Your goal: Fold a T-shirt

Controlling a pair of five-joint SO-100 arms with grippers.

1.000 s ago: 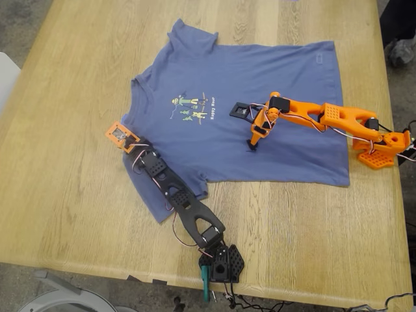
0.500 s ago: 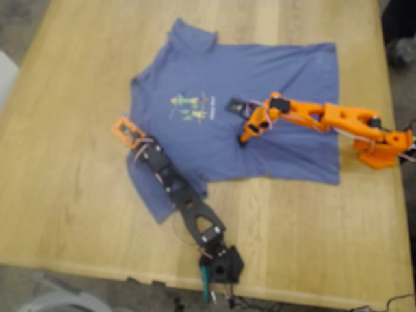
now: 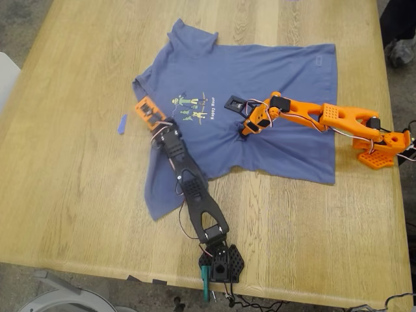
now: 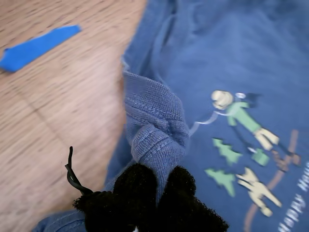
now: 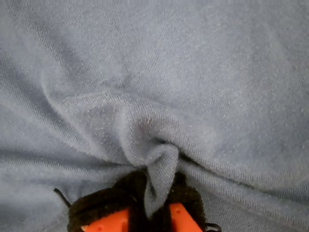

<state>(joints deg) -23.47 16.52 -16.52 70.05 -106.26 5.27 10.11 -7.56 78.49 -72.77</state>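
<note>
The blue-purple T-shirt (image 3: 260, 71) lies spread on the wooden table, its cartoon print (image 3: 195, 107) facing up. My first gripper (image 3: 148, 112), on the black arm, is shut on the bunched collar (image 4: 154, 125) of the T-shirt. It holds the collar beside the print (image 4: 246, 145), between its black pads (image 4: 137, 186). My second gripper (image 3: 247, 127), on the orange arm, is shut on a raised pinch of fabric (image 5: 161, 162) at the middle of the T-shirt, in the exterior view just right of the print. Wrinkles spread from that pinch.
A strip of blue tape (image 3: 121, 123) (image 4: 36, 46) lies on the bare table (image 3: 78, 195), in the exterior view left of the collar. In that view the black arm's base (image 3: 221, 263) stands at the near edge and the orange arm's base (image 3: 380, 153) at the right edge.
My first gripper carried the collar toward the print, rightward in the exterior view, uncovering the blue tape. My second gripper pulled the middle fabric slightly left, and the hem shifted with it.
</note>
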